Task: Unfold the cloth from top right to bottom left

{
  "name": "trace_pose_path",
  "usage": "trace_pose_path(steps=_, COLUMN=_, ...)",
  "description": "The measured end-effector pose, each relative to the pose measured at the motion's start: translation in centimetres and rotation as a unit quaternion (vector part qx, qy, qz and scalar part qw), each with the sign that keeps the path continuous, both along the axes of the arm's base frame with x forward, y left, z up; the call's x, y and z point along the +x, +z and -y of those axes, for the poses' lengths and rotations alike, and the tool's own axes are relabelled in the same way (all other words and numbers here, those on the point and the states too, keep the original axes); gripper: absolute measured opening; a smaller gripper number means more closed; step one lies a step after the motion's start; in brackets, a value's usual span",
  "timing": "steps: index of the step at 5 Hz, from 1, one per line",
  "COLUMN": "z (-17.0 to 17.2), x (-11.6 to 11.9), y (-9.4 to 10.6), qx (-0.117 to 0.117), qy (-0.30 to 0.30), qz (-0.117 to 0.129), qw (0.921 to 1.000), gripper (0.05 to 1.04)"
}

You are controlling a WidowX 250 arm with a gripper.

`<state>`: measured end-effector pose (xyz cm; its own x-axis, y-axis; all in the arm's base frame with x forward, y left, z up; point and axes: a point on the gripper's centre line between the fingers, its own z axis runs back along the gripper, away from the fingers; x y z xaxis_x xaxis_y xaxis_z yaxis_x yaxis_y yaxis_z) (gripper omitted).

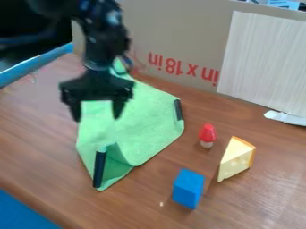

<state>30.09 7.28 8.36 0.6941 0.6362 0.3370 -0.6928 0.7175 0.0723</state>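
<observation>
Wooden table (36, 152) before a cardboard panel (173, 27), partly folded green cloth (146, 125) on the table, black gripper (97, 118) above it, fingers spread apart, blue block (188, 188) and cheese wedge (235, 159) near the cloth.

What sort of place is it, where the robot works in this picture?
Probably a robot test corner: a wooden-looking table with a green cloth, a toy cheese wedge, and cardboard standing behind.
</observation>
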Motion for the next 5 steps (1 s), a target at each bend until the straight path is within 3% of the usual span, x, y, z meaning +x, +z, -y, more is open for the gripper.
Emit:
trace_pose_path(steps=1, z=1.7, x=2.4, y=-0.1, qx=0.010, qy=-0.008, qz=0.019, qw=0.9997, gripper=0.999)
trace_pose_path(steps=3, z=3.2, x=5.1, y=1.4, qx=-0.010, qy=0.002, qz=0.036, qw=0.9993, gripper=0.999)
trace_pose_path(steps=5, z=5.8, x=7.0, y=1.9, qx=-0.027, qy=-0.007, qz=0.029, qw=0.9992, gripper=0.999)
